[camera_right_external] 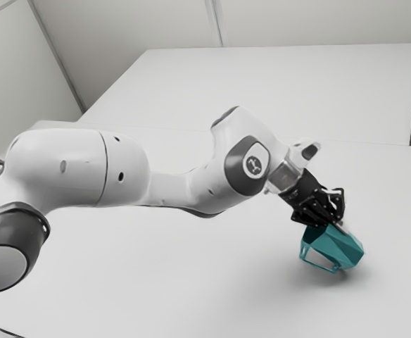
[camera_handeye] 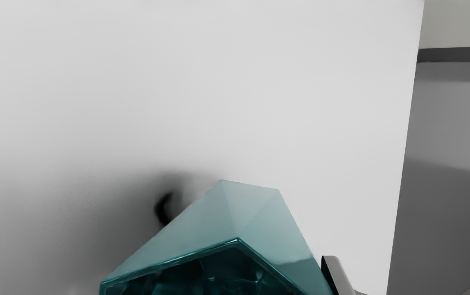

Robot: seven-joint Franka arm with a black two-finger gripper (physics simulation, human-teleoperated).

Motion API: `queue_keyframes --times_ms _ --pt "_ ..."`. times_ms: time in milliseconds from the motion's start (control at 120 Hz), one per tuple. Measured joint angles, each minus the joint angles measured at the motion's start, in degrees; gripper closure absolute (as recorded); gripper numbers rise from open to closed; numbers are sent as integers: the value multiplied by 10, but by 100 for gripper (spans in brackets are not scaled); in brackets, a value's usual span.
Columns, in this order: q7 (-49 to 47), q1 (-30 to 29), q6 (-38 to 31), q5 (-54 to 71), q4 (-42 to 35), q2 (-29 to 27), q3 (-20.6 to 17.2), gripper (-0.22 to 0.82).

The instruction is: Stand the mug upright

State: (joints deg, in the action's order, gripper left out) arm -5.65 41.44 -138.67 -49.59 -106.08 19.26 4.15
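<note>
And there's the teal mug (camera_right_external: 343,248), tilted over the white table (camera_right_external: 191,274), mouth towards the black gripper (camera_right_external: 333,225), handle on the exterior view's left! The gripper is right up against it, holding it

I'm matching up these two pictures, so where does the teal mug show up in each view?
Exterior view: the mug is tilted at the gripper, low toward the exterior view's right.
Wrist view: it is close by the gripper, its rim and dark inside visible.
Shared landmark: the white table, with the mug's soft shadow on it.
</note>
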Motion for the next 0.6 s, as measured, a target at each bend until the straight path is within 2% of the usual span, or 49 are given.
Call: queue_keyframes --times_ms 242,467,533,600 --pt "-39 -68 78 203 -16 -59 15 78" --pt "-71 -133 149 384 -16 -77 15 78" --pt "-77 -167 164 431 -16 -81 5 78" --pt "-80 -224 176 468 -18 -87 -32 78"
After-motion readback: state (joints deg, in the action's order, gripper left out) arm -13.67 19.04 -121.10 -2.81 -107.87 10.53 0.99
